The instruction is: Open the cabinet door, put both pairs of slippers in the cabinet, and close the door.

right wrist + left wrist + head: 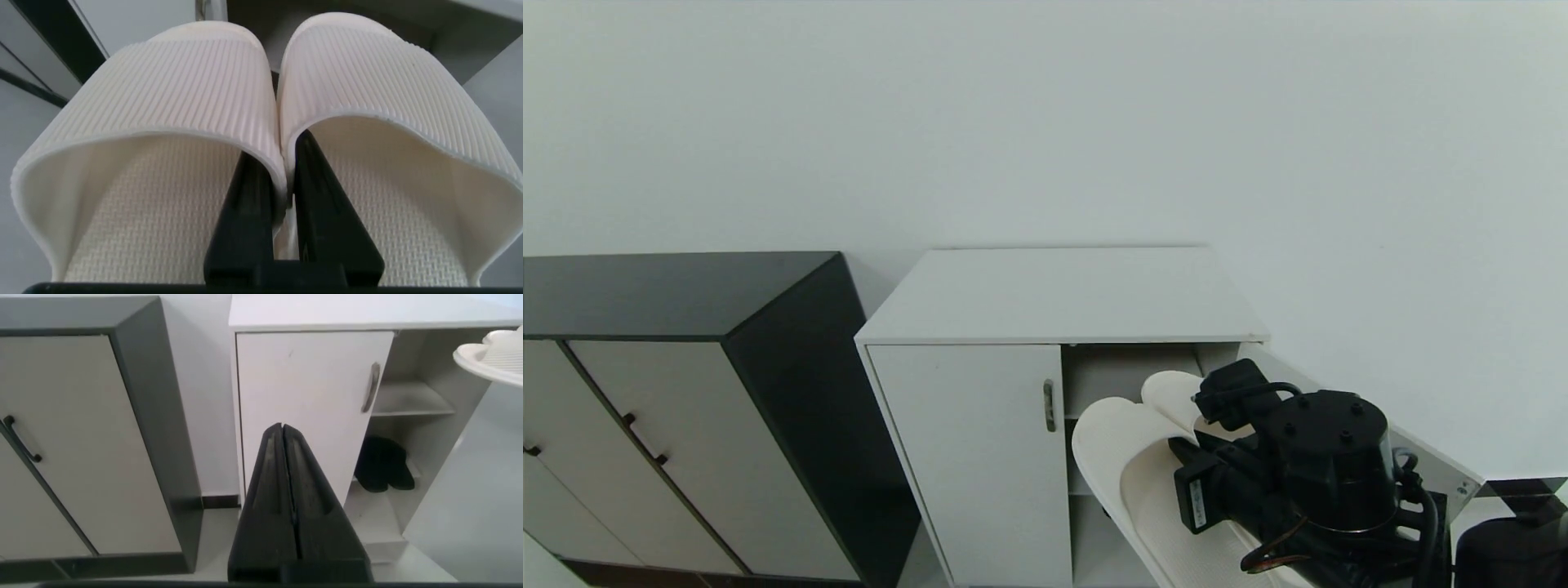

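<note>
The white cabinet [1054, 294] has its left door [972, 457] closed and its right door [1445, 478] swung open. A pair of white slippers [1119, 441] hangs side by side in front of the open compartment, toes toward it. My right gripper [283, 175] is shut on their two inner edges. A dark pair of slippers [386, 464] stands on the cabinet's lower shelf. My left gripper [283, 429] is shut and holds nothing; it is low in front of the closed door. An edge of a white slipper [494, 359] shows at the open side.
A dark cabinet [686, 294] with pale doors stands directly left of the white one, a narrow gap between them. A plain wall runs behind both. The closed door's metal handle [1049, 405] sits at its right edge.
</note>
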